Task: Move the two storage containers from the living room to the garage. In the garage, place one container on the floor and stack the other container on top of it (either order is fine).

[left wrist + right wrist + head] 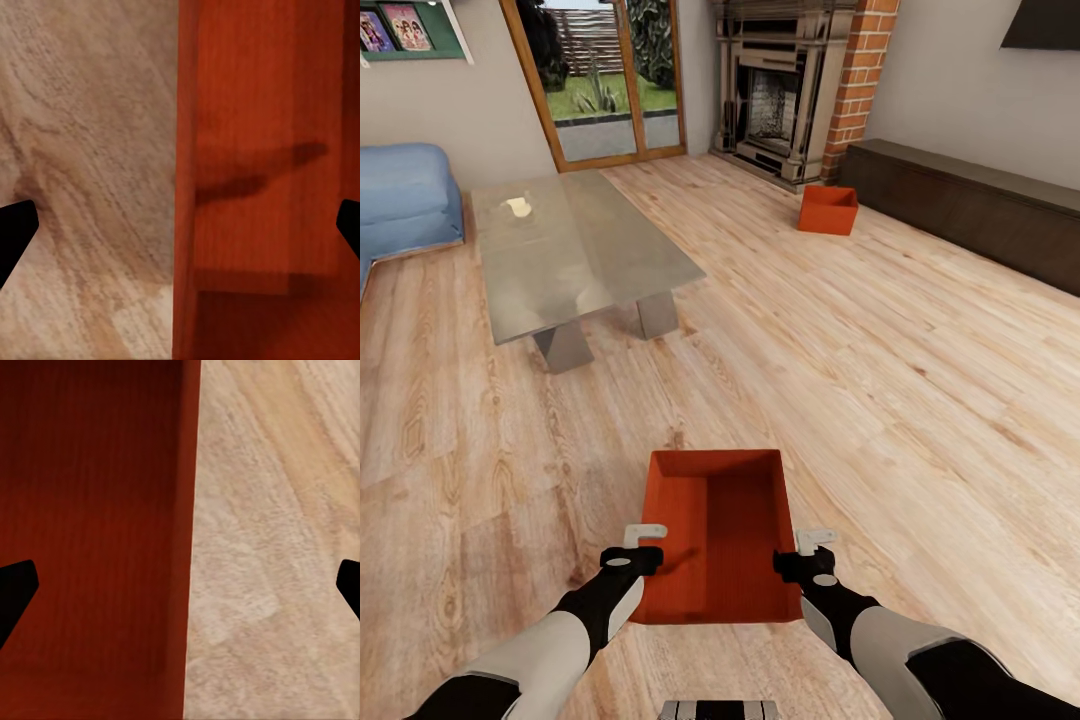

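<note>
- Orange-red near container (720,530) sits on the wood-plank floor (920,400) in the head view, between the two grippers, open side up.
- Left gripper (644,545) is at the container's left wall; right gripper (807,552) at its right wall. From this view each looks to straddle a rim, jaws apart, not clamped.
- Second container (828,210) is well apart, far ahead and to the right of the right gripper, on the floor near the brick fireplace (785,90) and just beside the dark low cabinet (980,205).
- Glass coffee table (575,250) is ahead and left of the left gripper; blue sofa (400,200) further left; glass doors (605,75) beyond.
- Left wrist view: left gripper (180,229) fingertips (15,229) are wide apart, the container wall (186,180) running between them, wood floor (90,150) on one side, red interior (270,150) on the other. Contact unclear.
- Right wrist view: right gripper (180,589) fingertips (15,592) are wide apart, the container wall (189,510) between them, dark red interior (90,510) on one side, floor (277,547) on the other. Cannot tell if anything touches.
</note>
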Robot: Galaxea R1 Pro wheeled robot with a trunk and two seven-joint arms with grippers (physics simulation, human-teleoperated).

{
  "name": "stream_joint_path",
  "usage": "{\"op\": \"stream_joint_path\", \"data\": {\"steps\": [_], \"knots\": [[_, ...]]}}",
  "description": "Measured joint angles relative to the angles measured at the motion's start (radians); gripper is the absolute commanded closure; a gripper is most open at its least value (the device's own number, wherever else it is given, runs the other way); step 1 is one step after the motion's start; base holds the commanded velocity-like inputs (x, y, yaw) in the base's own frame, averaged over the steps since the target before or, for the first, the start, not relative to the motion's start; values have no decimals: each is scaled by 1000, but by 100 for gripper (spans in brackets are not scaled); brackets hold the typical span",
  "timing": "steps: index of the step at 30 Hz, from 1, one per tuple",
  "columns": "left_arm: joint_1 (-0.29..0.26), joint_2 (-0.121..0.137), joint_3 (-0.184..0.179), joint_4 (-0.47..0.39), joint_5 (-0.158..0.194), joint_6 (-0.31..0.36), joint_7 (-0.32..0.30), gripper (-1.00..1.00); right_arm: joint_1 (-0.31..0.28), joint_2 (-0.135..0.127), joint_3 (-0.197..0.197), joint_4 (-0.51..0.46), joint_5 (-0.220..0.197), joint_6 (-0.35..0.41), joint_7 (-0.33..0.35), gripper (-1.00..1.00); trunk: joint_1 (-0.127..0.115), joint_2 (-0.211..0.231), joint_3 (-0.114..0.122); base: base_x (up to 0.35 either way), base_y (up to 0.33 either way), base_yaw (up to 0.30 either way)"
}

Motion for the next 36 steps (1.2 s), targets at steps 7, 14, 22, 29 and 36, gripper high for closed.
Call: {"op": "stream_joint_path", "data": {"steps": [7,14,22,29,36], "knots": [[0,0,0,0,0,0,0,-100,0,0,0,0,0,0,0,-100,27,-49,-22,0,0,0],[0,0,1,0,1,0,0,-100,0,0,0,0,-2,-1,0,-100,54,-98,-44,0,0,0],[0,0,2,0,2,0,0,-100,0,0,0,0,-2,-1,0,-100,84,-154,-69,0,0,0],[0,1,2,0,3,0,0,-100,0,0,0,0,-1,-2,0,-100,111,-203,-91,0,0,0],[0,1,3,0,3,0,1,-100,0,0,0,0,-1,-2,0,-100,119,-217,-97,0,0,0]]}}
